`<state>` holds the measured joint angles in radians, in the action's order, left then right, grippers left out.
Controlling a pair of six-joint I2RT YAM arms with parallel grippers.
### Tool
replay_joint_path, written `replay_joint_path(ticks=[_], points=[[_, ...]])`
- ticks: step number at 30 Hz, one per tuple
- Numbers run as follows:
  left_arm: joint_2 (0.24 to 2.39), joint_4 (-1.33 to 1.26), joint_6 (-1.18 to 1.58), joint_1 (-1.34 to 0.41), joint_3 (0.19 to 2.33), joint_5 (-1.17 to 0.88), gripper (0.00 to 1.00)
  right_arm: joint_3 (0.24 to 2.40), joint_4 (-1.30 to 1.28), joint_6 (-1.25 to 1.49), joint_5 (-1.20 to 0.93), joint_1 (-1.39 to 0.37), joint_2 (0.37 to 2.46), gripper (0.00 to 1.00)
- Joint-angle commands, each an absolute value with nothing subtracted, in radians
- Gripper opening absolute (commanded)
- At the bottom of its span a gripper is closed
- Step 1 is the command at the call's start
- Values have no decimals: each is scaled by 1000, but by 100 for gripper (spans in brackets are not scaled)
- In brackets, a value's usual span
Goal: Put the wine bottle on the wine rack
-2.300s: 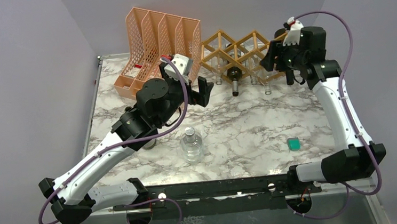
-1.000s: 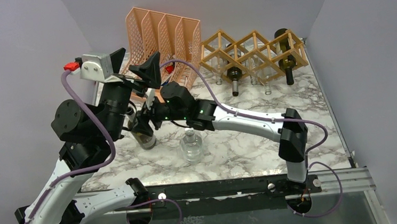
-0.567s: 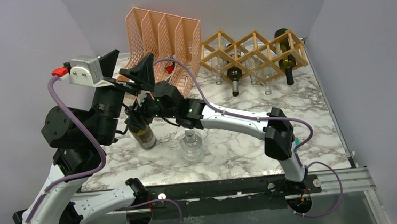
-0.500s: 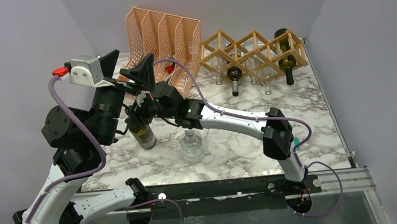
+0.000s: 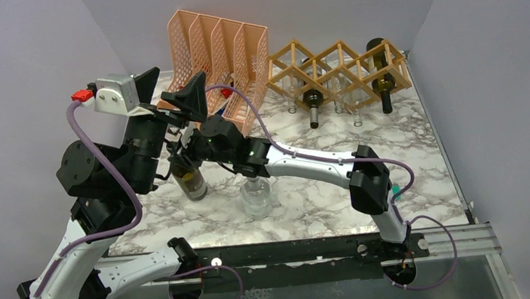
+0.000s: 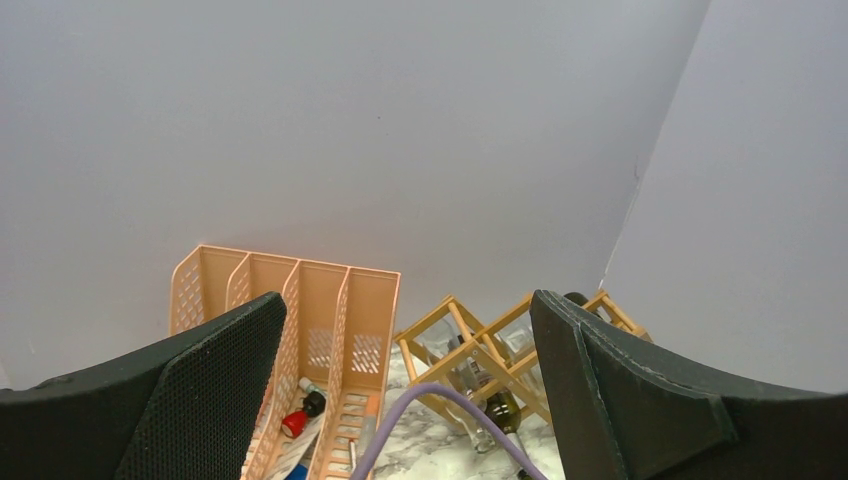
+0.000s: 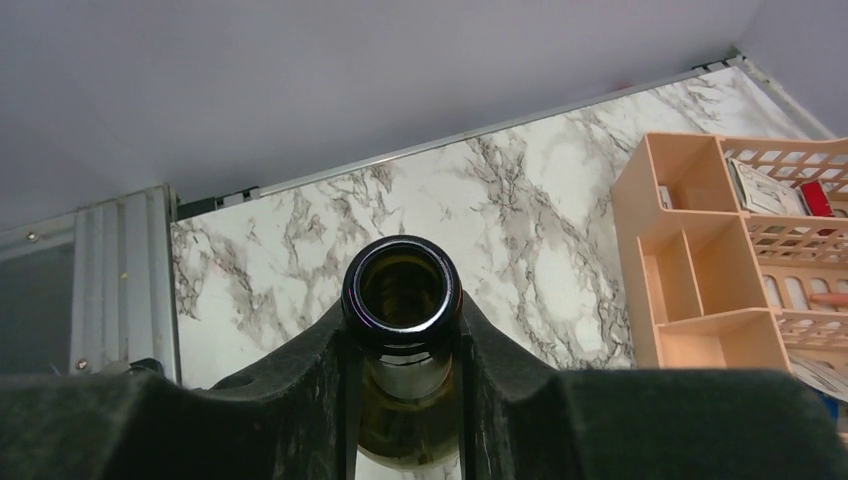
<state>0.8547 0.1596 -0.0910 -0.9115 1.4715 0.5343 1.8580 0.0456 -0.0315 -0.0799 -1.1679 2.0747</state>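
A dark green wine bottle (image 5: 194,182) stands on the marble table at the left. My right gripper (image 5: 182,154) has reached across and is shut on its neck. In the right wrist view the bottle's open mouth (image 7: 402,292) sits just past the right gripper (image 7: 403,370), with a finger pressed on each side of the neck. The light wooden wine rack (image 5: 325,67) stands at the back right and holds two dark bottles. My left gripper (image 5: 170,91) is raised above the bottle, open and empty; in its own view the left gripper (image 6: 410,390) frames the wine rack (image 6: 422,317).
A peach mesh file organiser (image 5: 215,57) stands at the back, left of the rack, with small items inside. A clear glass bottle (image 5: 255,194) stands under my right forearm. A small green object (image 5: 395,191) lies by the right arm's elbow.
The right gripper has slid further left and shut on the bottle's neck. The left arm lifted well up and aside early on, then held still with its jaws open.
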Motion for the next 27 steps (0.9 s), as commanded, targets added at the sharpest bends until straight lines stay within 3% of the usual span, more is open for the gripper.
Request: replay_joint_path(ticks=[1,10,27], points=[[848,158,-91,-910,1476,555,98,1812,153,-92,-2,-1182,1979,4],[850,151,-86,-910,1473,554,98,1697,249,-72,92,-1181,1806,1],[855,148,-73,-910,1481,542,98,1609,231,-99,520,-1172,1654,1]])
